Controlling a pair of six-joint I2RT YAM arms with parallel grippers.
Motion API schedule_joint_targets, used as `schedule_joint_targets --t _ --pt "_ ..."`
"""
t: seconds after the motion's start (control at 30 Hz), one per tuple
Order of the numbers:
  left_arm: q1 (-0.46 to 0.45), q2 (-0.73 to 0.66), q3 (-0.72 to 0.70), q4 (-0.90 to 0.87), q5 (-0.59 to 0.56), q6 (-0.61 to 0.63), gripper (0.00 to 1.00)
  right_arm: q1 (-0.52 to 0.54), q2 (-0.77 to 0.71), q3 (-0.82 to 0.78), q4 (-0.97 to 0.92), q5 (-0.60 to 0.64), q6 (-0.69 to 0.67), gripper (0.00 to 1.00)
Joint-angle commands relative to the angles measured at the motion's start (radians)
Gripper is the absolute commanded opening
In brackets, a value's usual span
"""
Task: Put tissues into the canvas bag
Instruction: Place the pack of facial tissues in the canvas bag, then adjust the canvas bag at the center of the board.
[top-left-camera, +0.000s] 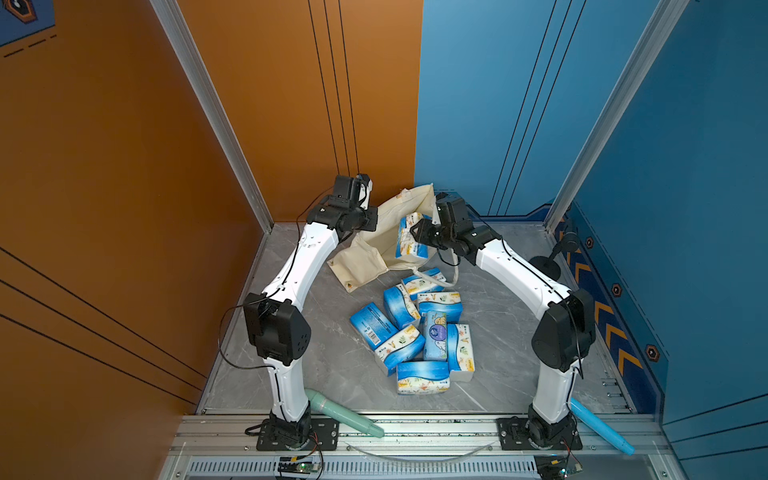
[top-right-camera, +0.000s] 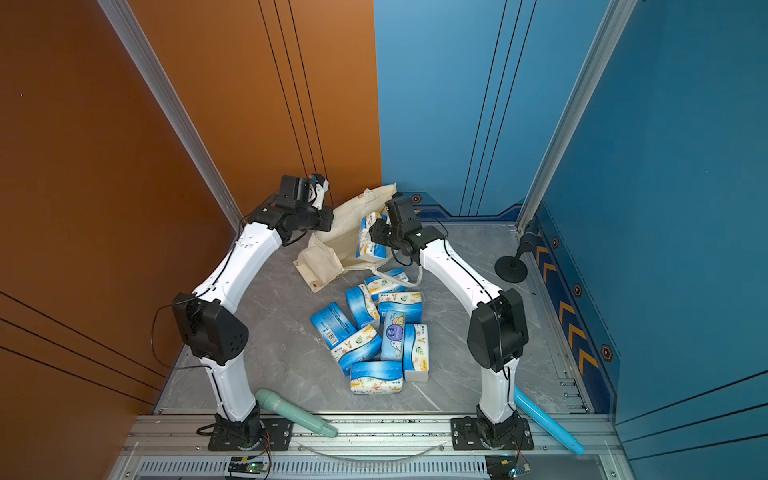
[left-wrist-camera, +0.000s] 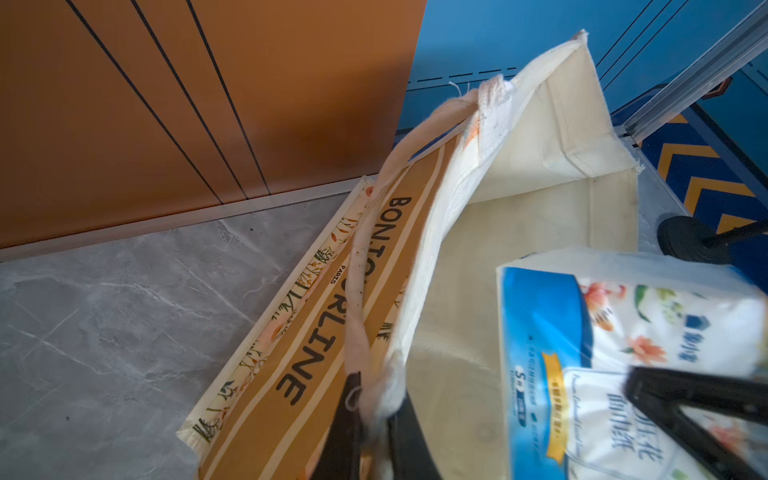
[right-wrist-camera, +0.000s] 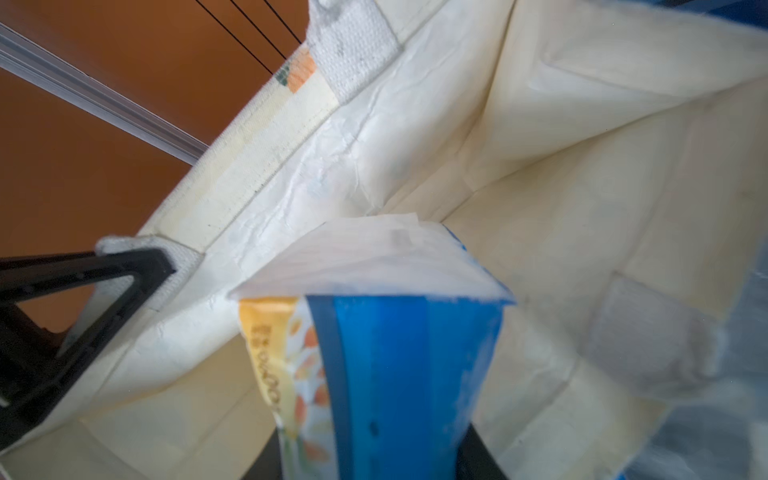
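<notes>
Taking the table's (top-left-camera: 299, 365) middle as the dial, the canvas bag (top-left-camera: 386, 232) lies at twelve o'clock. One pack (top-left-camera: 409, 245) sits in its mouth, the right gripper (top-left-camera: 417, 230) on its three o'clock side, the left gripper (left-wrist-camera: 374, 424) at the bag's ten o'clock edge. The other tissues (top-left-camera: 415, 332) heap at the centre, a stand (top-left-camera: 544, 266) at two

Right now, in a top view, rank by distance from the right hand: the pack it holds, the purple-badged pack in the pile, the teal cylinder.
1. Held pack, in the right hand, at the canvas bag mouth.
2. Purple-badged pack, centre of the table.
3. Teal cylinder, front edge, robot's left.
</notes>
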Motion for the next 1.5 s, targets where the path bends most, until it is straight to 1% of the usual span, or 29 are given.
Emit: schedule_joint_targets --t 0.0,0.07,0.13,0.17,0.2,0.23,0.27,0.3,0.33,0.4,0.47,0.57,0.67,0.73,0.8,0.93,1.07,1.27,1.47 --pt "0.031 -0.032 -0.025 0.069 0.071 -0.054 0.0 0.018 0.062 0.091 0.08 -0.017 0.099 0.3" --pt "0.038 -0.032 -0.022 0.069 0.08 -0.055 0.0 0.033 0.105 0.136 0.028 0.032 0.096 0.31" --pt "0.05 -0.032 -0.02 0.071 0.098 -0.066 0.0 0.046 0.147 0.171 -0.029 0.076 0.075 0.36" --pt "0.057 -0.033 -0.019 0.072 0.11 -0.072 0.0 0.051 0.166 0.177 -0.043 0.09 0.066 0.42" --pt "0.063 -0.034 -0.019 0.075 0.116 -0.077 0.0 0.055 0.174 0.175 -0.045 0.095 0.062 0.54" --pt "0.069 -0.033 -0.02 0.077 0.125 -0.079 0.0 0.057 0.178 0.172 -0.047 0.093 0.057 0.7" --pt "0.074 -0.032 -0.018 0.079 0.135 -0.083 0.0 0.057 0.175 0.168 -0.045 0.085 0.049 0.82" --pt "0.077 -0.031 -0.016 0.078 0.141 -0.083 0.0 0.056 0.167 0.162 -0.044 0.079 0.037 0.88" --pt "0.081 -0.029 -0.016 0.08 0.149 -0.084 0.0 0.058 0.146 0.155 -0.042 0.082 0.014 0.9" --pt "0.087 -0.023 -0.016 0.078 0.163 -0.087 0.0 0.064 0.068 0.12 -0.03 0.125 -0.045 0.91" --pt "0.09 -0.015 -0.017 0.077 0.173 -0.088 0.0 0.077 -0.029 0.074 -0.019 0.199 -0.129 0.9" --pt "0.095 -0.005 -0.013 0.077 0.18 -0.092 0.0 0.067 -0.157 0.012 -0.053 0.256 -0.201 0.88" --pt "0.096 0.004 -0.004 0.077 0.187 -0.092 0.0 0.02 -0.247 -0.087 -0.131 0.249 -0.198 0.82" --pt "0.095 0.008 0.002 0.077 0.19 -0.092 0.0 -0.019 -0.277 -0.148 -0.183 0.231 -0.186 0.77" --pt "0.095 0.011 0.009 0.077 0.191 -0.091 0.0 -0.053 -0.297 -0.22 -0.194 0.204 -0.166 0.74" --pt "0.095 0.022 0.021 0.075 0.189 -0.092 0.0 -0.076 -0.276 -0.288 -0.195 0.157 -0.144 0.72" --pt "0.096 0.028 0.023 0.075 0.19 -0.094 0.0 -0.082 -0.209 -0.283 -0.172 0.07 -0.109 0.71" --pt "0.093 0.036 0.021 0.068 0.191 -0.088 0.0 -0.079 -0.156 -0.289 -0.107 0.05 -0.069 0.71" --pt "0.09 0.037 0.018 0.061 0.19 -0.078 0.0 -0.085 -0.101 -0.29 -0.009 -0.021 -0.002 0.7"
